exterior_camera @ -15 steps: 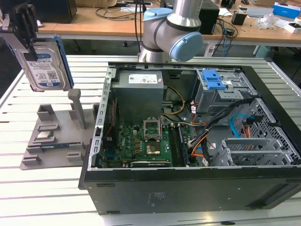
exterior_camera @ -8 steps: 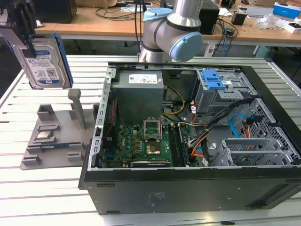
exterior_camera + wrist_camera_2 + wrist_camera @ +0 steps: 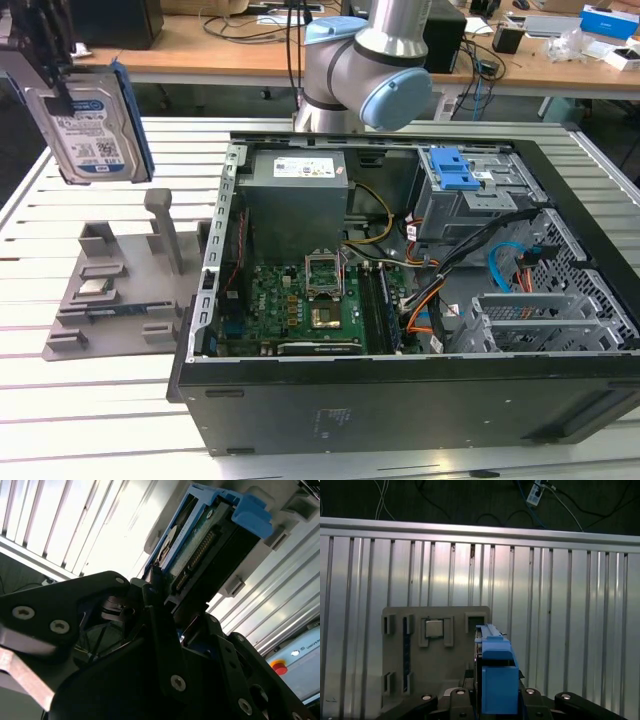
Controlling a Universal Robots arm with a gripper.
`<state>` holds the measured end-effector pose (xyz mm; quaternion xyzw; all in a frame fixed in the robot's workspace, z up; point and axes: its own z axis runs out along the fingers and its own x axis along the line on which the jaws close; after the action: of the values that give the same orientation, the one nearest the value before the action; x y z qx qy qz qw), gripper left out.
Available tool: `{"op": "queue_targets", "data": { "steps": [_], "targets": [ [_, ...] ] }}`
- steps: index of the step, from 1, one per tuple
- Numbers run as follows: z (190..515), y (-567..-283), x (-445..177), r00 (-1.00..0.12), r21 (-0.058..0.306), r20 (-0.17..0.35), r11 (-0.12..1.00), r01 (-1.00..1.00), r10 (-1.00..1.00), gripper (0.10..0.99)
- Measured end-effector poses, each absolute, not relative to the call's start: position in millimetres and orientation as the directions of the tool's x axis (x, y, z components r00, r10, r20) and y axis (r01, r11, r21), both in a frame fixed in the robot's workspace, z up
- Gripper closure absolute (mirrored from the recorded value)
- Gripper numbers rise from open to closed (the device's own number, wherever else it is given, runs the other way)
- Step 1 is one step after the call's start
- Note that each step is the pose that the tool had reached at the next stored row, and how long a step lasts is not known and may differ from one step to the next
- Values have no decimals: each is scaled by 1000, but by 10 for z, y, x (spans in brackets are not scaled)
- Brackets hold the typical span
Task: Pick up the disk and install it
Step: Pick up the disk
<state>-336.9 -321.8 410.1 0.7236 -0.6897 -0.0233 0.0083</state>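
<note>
my gripper is partly cut off at the exterior view's edge; its jaws are clamped on the disk, upright above the grey tray.

Silver-grey tubular metal arm, pale blue round plastic joint cap at its five o'clock; black angular metal fingers dotted with small silver screws.

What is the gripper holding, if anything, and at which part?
The disk, clamped by the gripper at its upper end, with the fingers pressing on its flat faces.
</note>
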Motion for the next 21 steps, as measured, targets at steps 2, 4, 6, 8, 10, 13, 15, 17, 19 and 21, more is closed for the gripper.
{"op": "queue_targets", "data": {
  "steps": [2,4,6,8,10,13,15,17,19,21],
  "targets": [
    [4125,-3215,-3369,48,44,-22,-49,-998,-999,722],
    [4148,-3213,-3369,48,44,-22,-48,-998,-999,722],
    [4175,-3210,-3369,48,44,-22,-48,-998,-999,722],
    [4194,-3208,-3368,47,44,-22,-48,-998,-999,722],
    [4211,-3205,-3368,48,44,-22,-48,-998,-999,722],
    [4242,-3201,-3368,47,44,-22,-48,-998,-999,722],
    [4258,-3199,-3367,48,44,-22,-48,-998,-999,722],
    [4277,-3197,-3367,48,44,-22,-48,-998,-999,722],
    [4296,-3193,-3367,47,44,-22,-48,-998,-999,722],
    [4337,-3188,-3366,48,44,-22,-48,-998,-999,722]
  ]
}}
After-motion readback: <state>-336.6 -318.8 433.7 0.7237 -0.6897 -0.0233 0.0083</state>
